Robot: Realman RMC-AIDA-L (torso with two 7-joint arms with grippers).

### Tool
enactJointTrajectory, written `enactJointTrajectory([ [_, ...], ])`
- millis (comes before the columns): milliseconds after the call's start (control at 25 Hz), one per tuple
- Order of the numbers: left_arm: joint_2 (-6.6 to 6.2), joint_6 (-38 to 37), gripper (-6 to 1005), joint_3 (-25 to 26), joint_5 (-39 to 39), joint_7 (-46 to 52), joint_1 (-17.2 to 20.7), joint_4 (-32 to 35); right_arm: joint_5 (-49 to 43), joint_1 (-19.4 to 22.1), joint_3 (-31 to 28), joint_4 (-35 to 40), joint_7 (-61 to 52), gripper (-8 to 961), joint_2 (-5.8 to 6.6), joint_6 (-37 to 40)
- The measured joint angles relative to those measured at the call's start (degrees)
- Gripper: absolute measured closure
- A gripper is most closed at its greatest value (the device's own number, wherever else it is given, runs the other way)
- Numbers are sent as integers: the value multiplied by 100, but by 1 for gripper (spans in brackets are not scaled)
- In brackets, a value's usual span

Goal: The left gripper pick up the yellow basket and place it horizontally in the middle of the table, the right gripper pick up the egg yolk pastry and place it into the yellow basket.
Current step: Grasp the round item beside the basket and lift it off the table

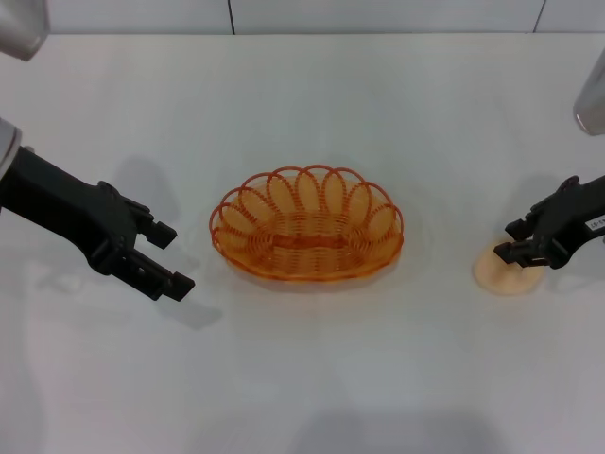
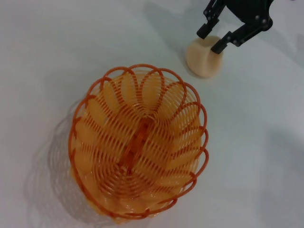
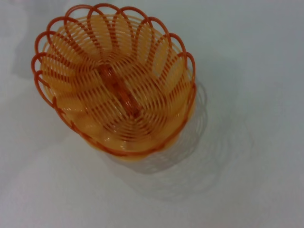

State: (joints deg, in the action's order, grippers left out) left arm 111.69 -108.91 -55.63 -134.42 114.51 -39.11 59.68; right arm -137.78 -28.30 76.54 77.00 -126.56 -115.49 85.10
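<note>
Already the oval orange-yellow wire basket sat lengthwise at the middle of the plain white table, empty, so the placing step looked finished. That would explain why the black two-fingered left gripper hung apart from the basket on its left, fingers spread and holding nothing. Well to the basket's right, the black right gripper was down over the small round pale beige pastry, its prongs above the pastry's back edge with a gap showing, not clamped. I judged the grasp was about to happen, before the carry to the basket.
</note>
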Motion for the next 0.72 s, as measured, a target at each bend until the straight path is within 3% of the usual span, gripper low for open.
enactJointTrajectory([
  [440,-12,60,111,-1,-1,-23,-2,0,-93,-23,302,-101,-131,663,0,-52],
  [720,-8,68,111,94,14,-2,-16,0,-236,-50,374,-75,-265,712,0,-67],
])
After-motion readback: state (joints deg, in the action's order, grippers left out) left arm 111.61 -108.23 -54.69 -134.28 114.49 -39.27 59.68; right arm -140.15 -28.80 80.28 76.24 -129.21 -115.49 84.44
